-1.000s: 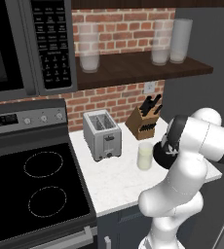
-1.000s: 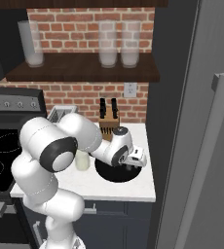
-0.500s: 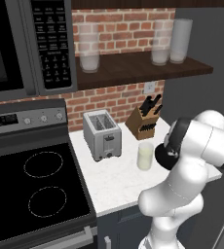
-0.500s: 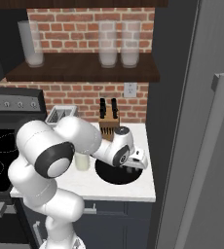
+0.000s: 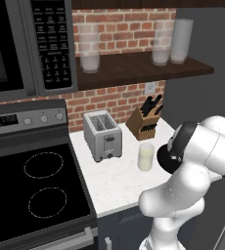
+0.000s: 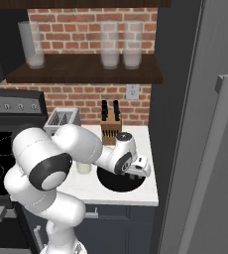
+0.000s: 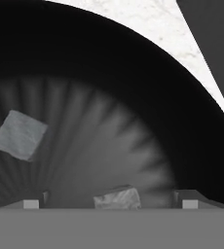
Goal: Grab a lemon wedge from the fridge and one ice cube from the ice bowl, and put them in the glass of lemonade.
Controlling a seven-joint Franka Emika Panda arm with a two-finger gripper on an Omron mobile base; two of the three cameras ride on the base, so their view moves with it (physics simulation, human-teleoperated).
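Note:
The ice bowl (image 6: 117, 181) is a wide black dish on the white counter near the fridge (image 6: 205, 124). My gripper (image 6: 136, 174) reaches down into it at its right side. In the hand view the gripper (image 7: 110, 203) is open, its fingertips (image 7: 31, 203) low inside the bowl's ribbed wall (image 7: 133, 112). One ice cube (image 7: 117, 198) lies between the fingertips, not gripped. A second ice cube (image 7: 19, 134) lies to the left. The glass of lemonade (image 5: 145, 156) stands in front of the knife block, and again partly behind my arm (image 6: 83, 168). The lemon wedge is out of view.
A toaster (image 5: 102, 135) and a knife block (image 5: 145, 121) stand at the back of the counter. The stove (image 5: 31, 190) lies to the left under a microwave (image 5: 26, 44). Frosted glasses (image 6: 117, 44) stand on the shelf above. The fridge's bar handle (image 6: 207, 163) is close on the right.
The hand has shifted a little towards the front of the counter, and the ice bowl with it. The jaws have stayed wide apart.

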